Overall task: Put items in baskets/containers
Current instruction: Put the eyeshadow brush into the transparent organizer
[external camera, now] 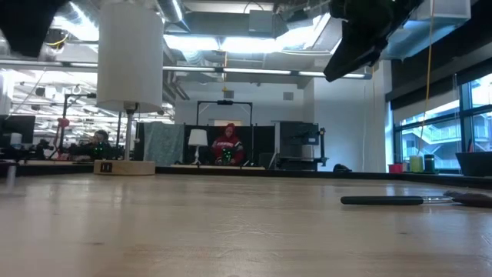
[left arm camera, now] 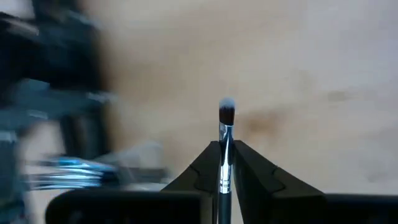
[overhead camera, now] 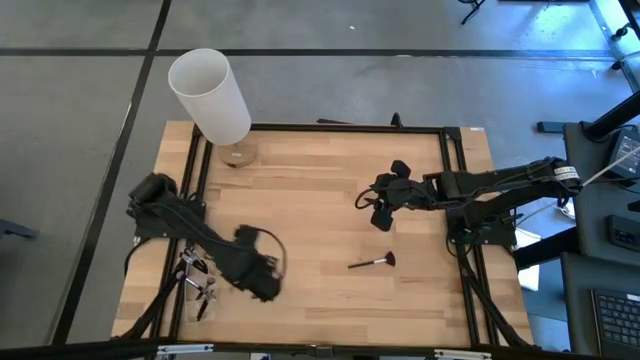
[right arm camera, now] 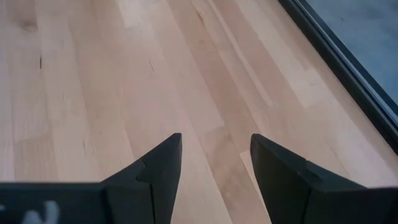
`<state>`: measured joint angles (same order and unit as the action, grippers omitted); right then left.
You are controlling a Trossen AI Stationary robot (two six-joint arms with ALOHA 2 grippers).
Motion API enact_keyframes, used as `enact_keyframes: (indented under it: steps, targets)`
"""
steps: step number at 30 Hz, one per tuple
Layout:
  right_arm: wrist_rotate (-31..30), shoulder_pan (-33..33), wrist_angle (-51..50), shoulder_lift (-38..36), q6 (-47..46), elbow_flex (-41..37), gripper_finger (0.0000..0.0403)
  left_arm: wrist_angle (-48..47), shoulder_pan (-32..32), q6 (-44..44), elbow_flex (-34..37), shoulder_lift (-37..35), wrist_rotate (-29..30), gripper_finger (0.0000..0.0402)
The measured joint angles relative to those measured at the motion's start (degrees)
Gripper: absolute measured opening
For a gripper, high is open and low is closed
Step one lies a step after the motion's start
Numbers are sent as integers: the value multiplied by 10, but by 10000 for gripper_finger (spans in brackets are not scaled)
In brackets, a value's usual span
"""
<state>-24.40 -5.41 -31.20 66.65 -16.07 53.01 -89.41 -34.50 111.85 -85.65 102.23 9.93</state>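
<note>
My left gripper (left arm camera: 225,148) is near the table's front left (overhead camera: 264,287), shut on a thin makeup brush (left arm camera: 226,115) with a dark, pale-tipped tuft and a shiny ferrule. Beside it, toward the left edge, several brushes lie in a see-through container (overhead camera: 197,283), blurred in the left wrist view (left arm camera: 68,173). Another dark brush (overhead camera: 372,262) lies flat on the wood right of centre, also seen in the low view (external camera: 392,200). My right gripper (overhead camera: 385,200) hangs open above bare wood (right arm camera: 214,155), holding nothing. My left gripper pinches the brush by its shiny ferrule (left arm camera: 225,163), between the two fingers. The brush lies along the fingers, and its tuft sticks out past their free ends. The fingers point steeply down at the table. The handle end is hidden behind the gripper.
A tall white cylinder (overhead camera: 210,92) on a round wooden foot stands at the far left corner. A black frame (overhead camera: 455,170) runs round the table's edges. The middle of the table shows bare wood (overhead camera: 310,210). People sit in the room beyond the table (external camera: 227,145).
</note>
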Motion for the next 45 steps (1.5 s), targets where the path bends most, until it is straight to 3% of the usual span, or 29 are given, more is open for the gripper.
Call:
enact_keyframes:
  steps: [6, 8, 15, 20, 28, 31, 36, 42, 45]
  targets:
    - [0, 0, 0, 0, 0, 0, 190, -14, -45, 5, 0, -82, 160, 35]
    - [0, 0, 0, 0, -1, 0, 190, -4, -58, -46, 5, -95, 197, 34]
    - [0, 0, 2, 0, -2, 0, 190, -4, -86, -137, 5, -111, 275, 32]
    - [0, 0, 2, 0, -2, 0, 190, -6, -106, -178, 5, -111, 258, 32]
    - [0, 0, 1, 0, -2, 0, 190, -6, -159, -258, 5, -111, 135, 30]
    - [0, 0, 3, 0, -2, 0, 190, -6, -187, -269, 5, -111, 138, 31]
    - [0, 0, 13, 0, -1, 0, 190, -6, -229, -222, 26, -112, 207, 31]
    - [0, 0, 14, 0, -2, 0, 190, -6, -267, -156, 108, -115, 158, 31]
    - [0, 0, 16, 0, -2, 0, 190, -7, -284, -105, 141, -116, 161, 31]
